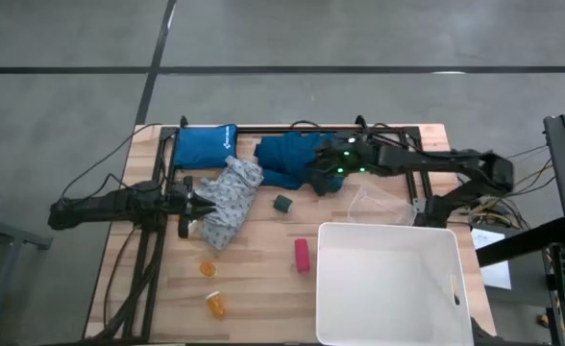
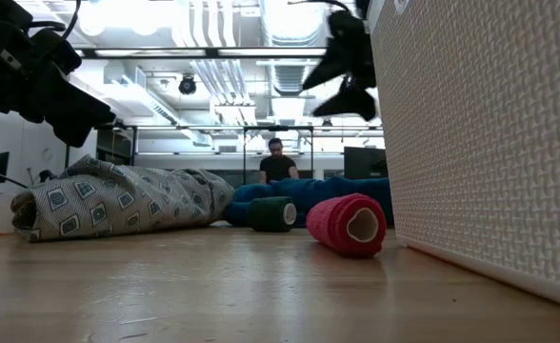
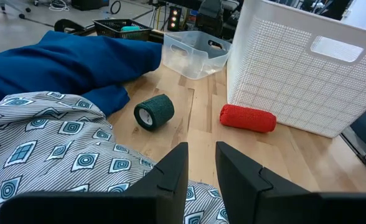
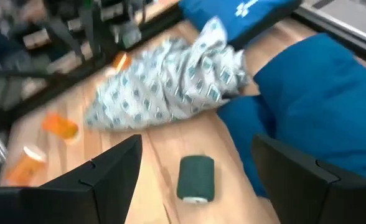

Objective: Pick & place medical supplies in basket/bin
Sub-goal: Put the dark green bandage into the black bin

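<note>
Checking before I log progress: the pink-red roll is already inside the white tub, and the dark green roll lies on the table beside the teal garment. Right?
Not quite. The high view shows the pink-red roll lying on the table just outside the white tub, not in it. The dark green roll does lie on the table beside the teal garment.

Teal garment [image 1: 290, 159] — grey-blue patterned garment [image 1: 227, 202], white tub [image 1: 390, 284].

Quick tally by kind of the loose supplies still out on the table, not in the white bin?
Cloth garments: 2, dark teal and grey-blue patterned
Orange pill bottles: 3
Bandage rolls: 2, green and pink-red
Blue pouch: 1
Clear container: 1
Total: 9
</note>
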Motion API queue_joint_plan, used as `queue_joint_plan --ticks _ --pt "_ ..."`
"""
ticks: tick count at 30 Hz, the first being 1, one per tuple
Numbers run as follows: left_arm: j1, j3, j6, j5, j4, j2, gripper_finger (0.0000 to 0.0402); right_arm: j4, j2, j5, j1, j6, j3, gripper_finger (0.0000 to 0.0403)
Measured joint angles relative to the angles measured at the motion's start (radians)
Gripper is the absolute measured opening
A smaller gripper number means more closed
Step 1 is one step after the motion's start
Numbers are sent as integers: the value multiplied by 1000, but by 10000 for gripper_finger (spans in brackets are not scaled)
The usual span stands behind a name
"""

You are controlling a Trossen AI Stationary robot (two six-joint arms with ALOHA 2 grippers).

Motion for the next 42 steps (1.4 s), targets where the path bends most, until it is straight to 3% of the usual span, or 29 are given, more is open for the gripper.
queue_joint_plan --ticks 11,18,34,42 --pt "0 0 0 0 0 0 87 -459 278 6 77 -48 373 299" --pt "0 0 0 0 0 0 87 -562 407 40 111 -48 510 311" --pt "0 0 0 0 0 0 87 -576 554 85 152 19 548 328" --pt "0 0 0 0 0 0 88 -571 553 188 154 -4 538 328"
